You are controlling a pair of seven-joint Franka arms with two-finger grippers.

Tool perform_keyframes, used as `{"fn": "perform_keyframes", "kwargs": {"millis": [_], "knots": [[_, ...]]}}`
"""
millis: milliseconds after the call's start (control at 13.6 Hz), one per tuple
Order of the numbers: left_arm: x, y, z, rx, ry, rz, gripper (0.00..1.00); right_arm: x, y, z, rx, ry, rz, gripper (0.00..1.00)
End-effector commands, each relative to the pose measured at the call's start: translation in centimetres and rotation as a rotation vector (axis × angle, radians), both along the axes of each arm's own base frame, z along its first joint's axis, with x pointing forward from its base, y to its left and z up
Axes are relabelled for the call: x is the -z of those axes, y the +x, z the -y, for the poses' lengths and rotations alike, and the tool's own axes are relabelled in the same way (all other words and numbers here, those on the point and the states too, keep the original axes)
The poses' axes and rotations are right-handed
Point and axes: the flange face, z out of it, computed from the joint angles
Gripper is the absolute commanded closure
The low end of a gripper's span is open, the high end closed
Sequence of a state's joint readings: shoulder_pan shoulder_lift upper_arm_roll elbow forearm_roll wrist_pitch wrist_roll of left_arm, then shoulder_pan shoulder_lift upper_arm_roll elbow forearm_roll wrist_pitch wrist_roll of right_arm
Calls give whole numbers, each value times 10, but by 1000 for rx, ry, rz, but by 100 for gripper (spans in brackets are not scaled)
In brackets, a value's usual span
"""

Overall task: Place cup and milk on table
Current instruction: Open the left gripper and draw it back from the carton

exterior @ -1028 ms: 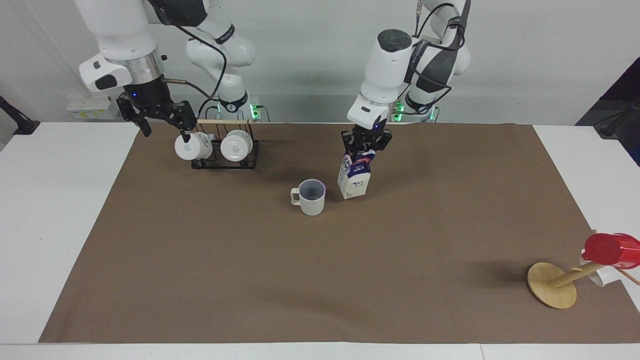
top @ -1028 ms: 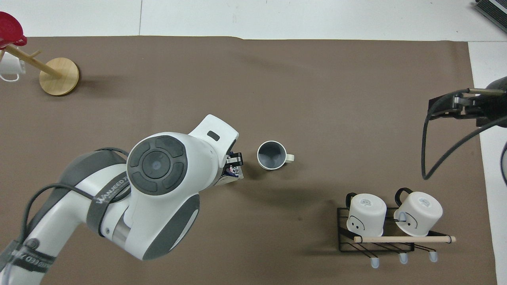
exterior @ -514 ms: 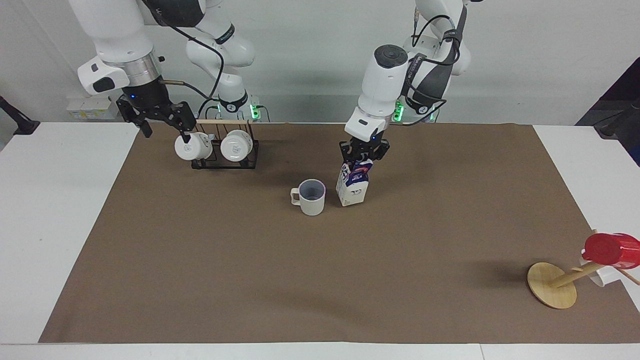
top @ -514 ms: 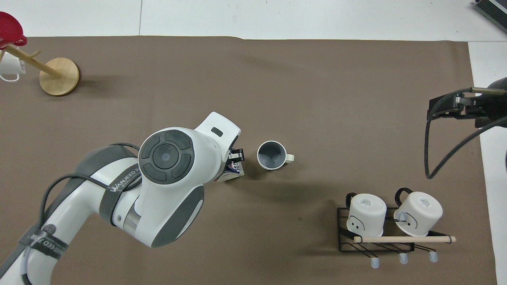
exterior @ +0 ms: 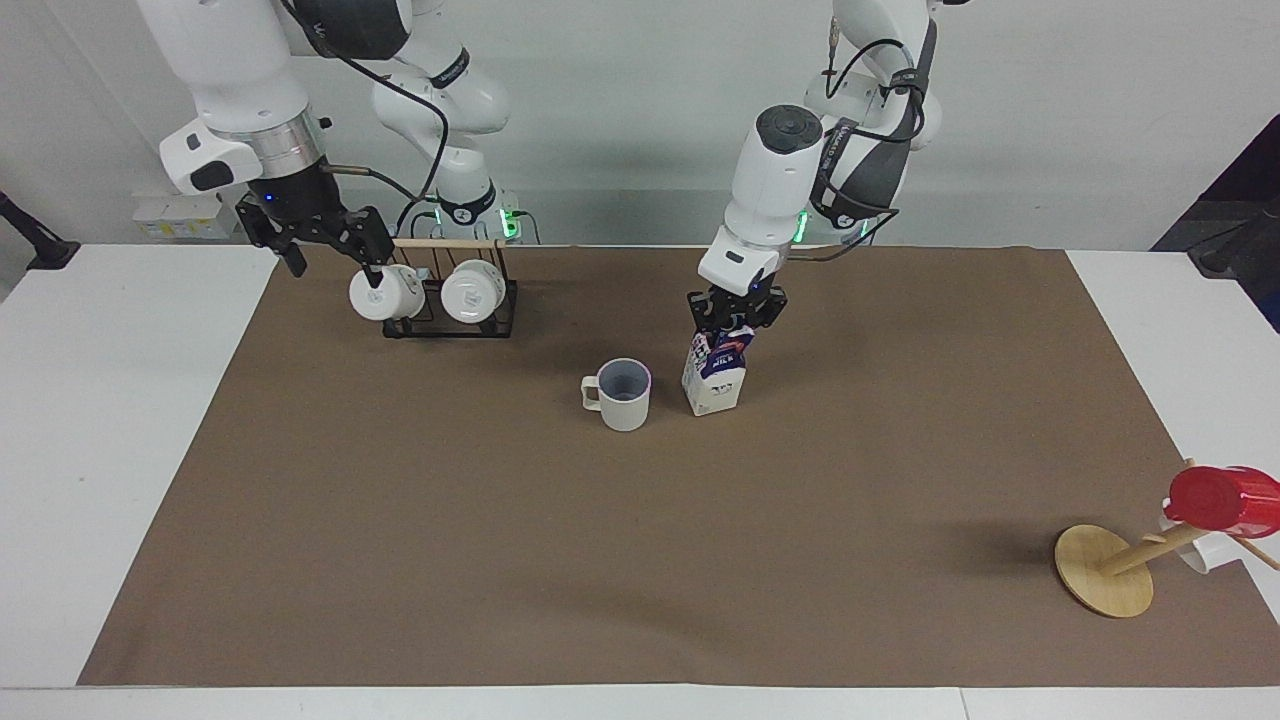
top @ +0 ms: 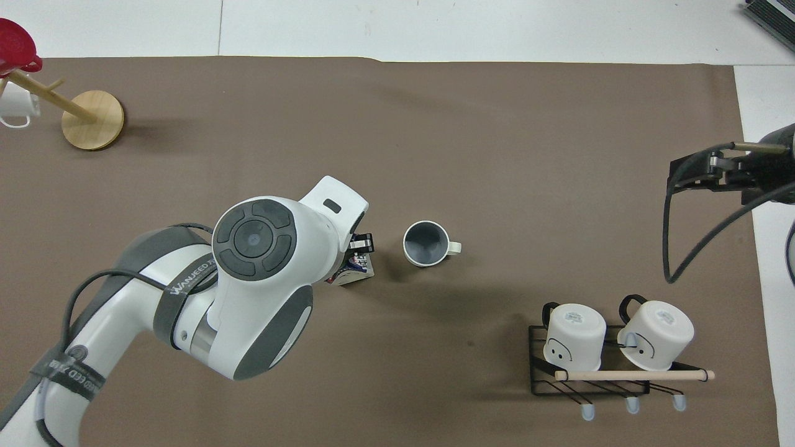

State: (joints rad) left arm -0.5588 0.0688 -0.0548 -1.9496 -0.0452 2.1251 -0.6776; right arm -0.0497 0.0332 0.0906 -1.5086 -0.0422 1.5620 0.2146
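Milk: we log the carton upright on the brown mat of the table, base down, beside the cup and toward the left arm's end.
Cup: we find it standing mouth up on the mat, apart from the carton, its handle turned toward the right arm's end.
Left gripper: we see it closed on the carton's gable top, straight above it.
Right gripper: we note it up in the air over the mat's edge by the mug rack; its fingers spread wide, holding nothing.
Mug rack: we count two white mugs on it, nearer to the robots than the cup.
Wooden stand: we record a red cup on it, at the left arm's end.
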Motion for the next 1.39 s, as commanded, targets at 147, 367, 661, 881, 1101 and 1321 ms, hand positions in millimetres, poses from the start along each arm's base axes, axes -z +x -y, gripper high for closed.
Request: {"fn": "perform_keyframes", "kwargs": {"millis": [147, 367, 661, 881, 1101, 1321], "knots": [[3, 0, -3, 34, -9, 15, 58, 0, -10, 3, -43, 4, -6, 0], [2, 1, -2, 35, -12, 19, 23, 0, -9, 3, -76, 3, 4, 0], [-3, 2, 0, 36, -17, 25, 0, -1, -7, 5, -61, 18, 11, 0], [-33, 2, -3, 32, -30, 42, 0, -1, -7, 3, -64, 23, 11, 0], [-73, 15, -26, -7, -34, 28, 0, -1, -7, 3, -61, 23, 11, 0], [-97, 34, -53, -52, -48, 57, 0, -2, -7, 9, -51, 23, 12, 0]]}}
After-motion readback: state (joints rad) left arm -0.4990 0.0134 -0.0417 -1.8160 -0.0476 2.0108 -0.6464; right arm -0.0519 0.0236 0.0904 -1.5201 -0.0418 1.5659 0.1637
